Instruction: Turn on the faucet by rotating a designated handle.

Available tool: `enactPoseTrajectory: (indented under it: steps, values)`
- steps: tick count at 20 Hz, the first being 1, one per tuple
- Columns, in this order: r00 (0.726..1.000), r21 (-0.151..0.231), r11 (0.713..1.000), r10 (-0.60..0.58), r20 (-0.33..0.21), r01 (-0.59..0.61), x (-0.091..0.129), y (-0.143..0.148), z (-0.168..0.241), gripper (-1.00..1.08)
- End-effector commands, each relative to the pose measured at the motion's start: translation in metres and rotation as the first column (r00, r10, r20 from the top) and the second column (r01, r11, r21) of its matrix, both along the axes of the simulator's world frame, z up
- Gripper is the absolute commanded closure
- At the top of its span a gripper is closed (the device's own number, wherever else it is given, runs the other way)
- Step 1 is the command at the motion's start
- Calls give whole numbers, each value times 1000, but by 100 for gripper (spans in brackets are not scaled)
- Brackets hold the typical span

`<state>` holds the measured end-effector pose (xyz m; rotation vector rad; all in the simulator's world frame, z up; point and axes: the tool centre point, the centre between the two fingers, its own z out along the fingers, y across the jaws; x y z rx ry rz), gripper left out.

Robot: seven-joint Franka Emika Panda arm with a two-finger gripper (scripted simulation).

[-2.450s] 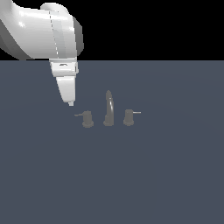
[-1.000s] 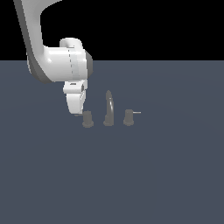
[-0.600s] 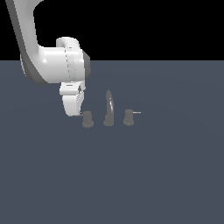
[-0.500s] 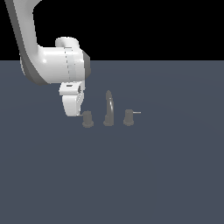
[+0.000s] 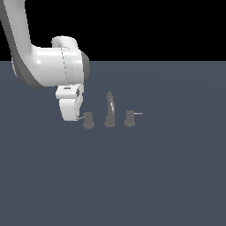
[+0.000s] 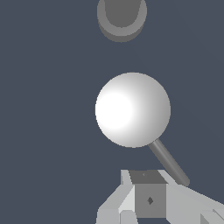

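The faucet stands mid-floor in the exterior view: a tall arched spout (image 5: 109, 110) between two stubby knobs. The handle (image 5: 88, 120) is the knob on the exterior view's left; its dark lever (image 5: 80, 117) points at my gripper. The other knob (image 5: 129, 118) has a bright lever. My gripper (image 5: 75, 117) is low beside the handle, on the exterior view's left, and looks shut and empty. In the wrist view the handle's knob (image 6: 132, 109) shows from above. Its lever (image 6: 169, 164) ends right beside my fingertips (image 6: 149, 192). The spout's foot (image 6: 121, 17) lies beyond.
The faucet set stands on a flat dark blue-grey floor (image 5: 167, 176). My white arm (image 5: 48, 70) rises over the exterior view's left side. Nothing else shows.
My gripper has come down from above onto the handle's lever side. In the last second it has slid a little lower and toward the exterior view's left.
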<state>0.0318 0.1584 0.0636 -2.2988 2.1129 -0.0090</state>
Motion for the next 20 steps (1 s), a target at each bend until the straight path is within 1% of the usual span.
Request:
enactPoseTrajectory:
  steps: [1,3,4,15,16,17,20]
  values:
    - [1000,-10,1000,-8,-16,8,-13,-10,0,108]
    - [1000,-10,1000,-8,-16,8,-16,-10,0,108]
    - [1000,-1,1000,4,-7,-4,-11,0,0,108]
    - [1000,-10,1000,-6,-17,6,-35,-43,0,108]
    - [1000,-10,1000,-6,-17,6,-35,-43,0,108]
    - [1000,3,1000,24,-11,-24,-34,-19,0,108]
    - [1000,-2,1000,12,-14,-12,-29,-43,0,108]
